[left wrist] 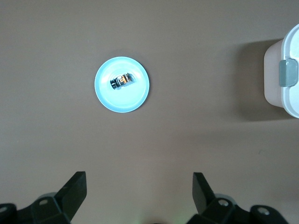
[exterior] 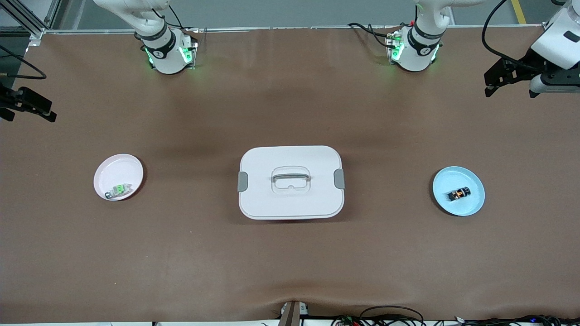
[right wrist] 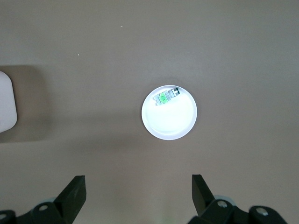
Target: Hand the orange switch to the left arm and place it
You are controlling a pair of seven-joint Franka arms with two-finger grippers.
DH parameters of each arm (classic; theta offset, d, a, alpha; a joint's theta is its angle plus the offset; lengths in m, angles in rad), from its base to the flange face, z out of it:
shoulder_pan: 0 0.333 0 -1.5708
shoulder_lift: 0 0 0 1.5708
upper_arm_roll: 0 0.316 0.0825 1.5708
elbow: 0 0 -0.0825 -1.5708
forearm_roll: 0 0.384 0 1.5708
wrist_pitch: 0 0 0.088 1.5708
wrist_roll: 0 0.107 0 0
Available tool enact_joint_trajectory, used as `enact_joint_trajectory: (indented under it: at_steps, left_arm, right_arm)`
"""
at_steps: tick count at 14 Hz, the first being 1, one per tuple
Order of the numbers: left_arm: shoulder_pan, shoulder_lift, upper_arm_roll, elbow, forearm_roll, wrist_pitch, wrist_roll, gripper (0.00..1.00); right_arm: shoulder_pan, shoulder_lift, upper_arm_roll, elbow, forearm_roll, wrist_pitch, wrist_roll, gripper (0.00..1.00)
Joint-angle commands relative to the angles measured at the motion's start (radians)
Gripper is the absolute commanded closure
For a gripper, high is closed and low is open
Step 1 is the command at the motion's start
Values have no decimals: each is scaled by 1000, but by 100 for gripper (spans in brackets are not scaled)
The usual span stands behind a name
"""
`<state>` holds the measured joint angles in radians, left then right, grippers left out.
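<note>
The orange switch [exterior: 459, 194] is lying in the blue plate [exterior: 471, 206] toward the left arm's end of the table, a small dark body with an orange band across its middle, resting on its side and a little askew. That could be where it is meant to end up after the handover, or simply where it is waiting to be picked up (one look cannot settle which), so I am calling it both ways. Nothing is gripping it.

The left gripper [left wrist: 140, 186] is hanging high over the table near that plate, fingers spread wide with nothing between them. The right gripper [right wrist: 138, 189] is hovering over the other end, fingers equally wide apart, looking down on the pink plate [exterior: 129, 165], where a green switch [exterior: 118, 189] is sitting. Between the plates the white lidded box [exterior: 290, 213] is sitting closed, grey clasps at both ends.
</note>
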<state>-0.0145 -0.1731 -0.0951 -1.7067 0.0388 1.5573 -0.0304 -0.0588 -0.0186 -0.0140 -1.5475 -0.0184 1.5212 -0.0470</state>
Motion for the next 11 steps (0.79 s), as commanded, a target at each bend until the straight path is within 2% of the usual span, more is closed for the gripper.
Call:
enact_joint_trajectory:
  at_steps: [1, 11]
  left_arm:
    - [34, 44, 2, 73, -23, -36, 7, 0]
    - [33, 80, 3, 102, -24, -69, 1, 0]
  right_arm:
    - [-4, 2, 6, 12, -6, -7, 7, 0]
    - [-4, 2, 6, 10, -6, -9, 7, 0]
